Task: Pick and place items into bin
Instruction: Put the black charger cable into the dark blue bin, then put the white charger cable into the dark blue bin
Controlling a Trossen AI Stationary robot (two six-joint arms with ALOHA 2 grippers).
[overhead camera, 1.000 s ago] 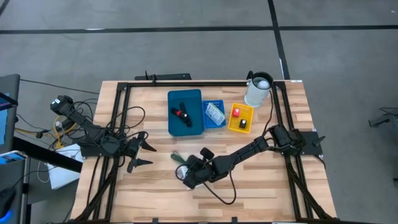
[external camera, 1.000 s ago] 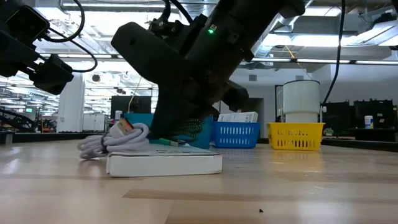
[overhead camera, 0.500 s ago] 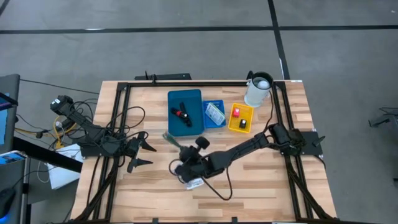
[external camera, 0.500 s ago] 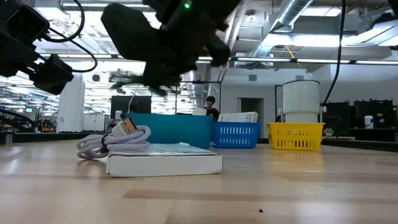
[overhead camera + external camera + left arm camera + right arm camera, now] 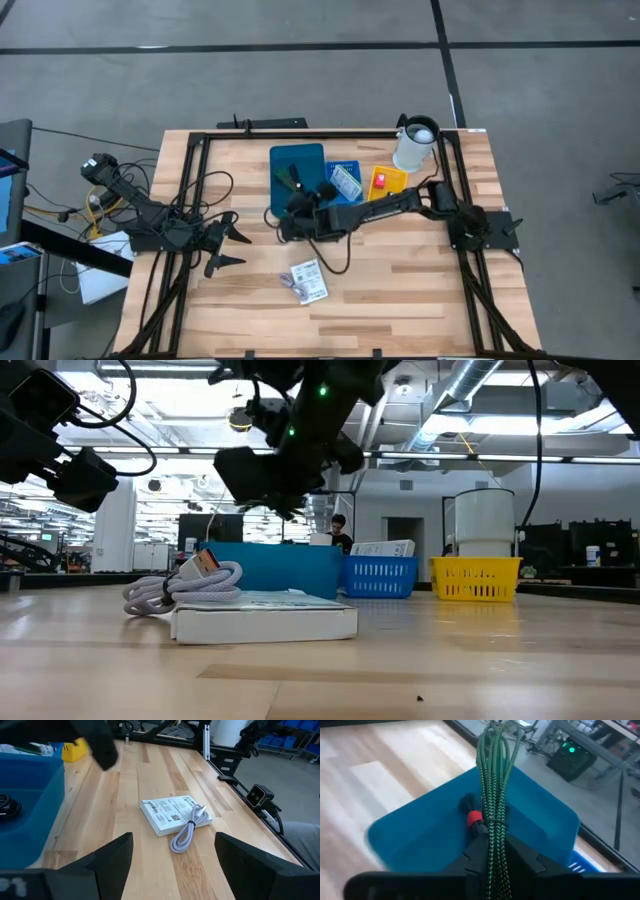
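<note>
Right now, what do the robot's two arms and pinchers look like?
Both arms are black and thin, built from jointed segments. The left gripper ends in two pointed black fingers, like a small beak. The right arm is a long dark rod with black cables looping under it, and a tiny green light glows on its wrist in the low view. The right gripper has smooth black fingers.

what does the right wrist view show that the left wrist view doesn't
Only the right wrist view shows the right gripper closed on a green-and-black braided cable over the teal bin, with a black-and-red piece lying inside.

Only the left wrist view shows the white printed box with a coiled grey cable on the bare wood, a yellow bin, and the left gripper standing open.

Both show the teal bin and the wooden table.
</note>
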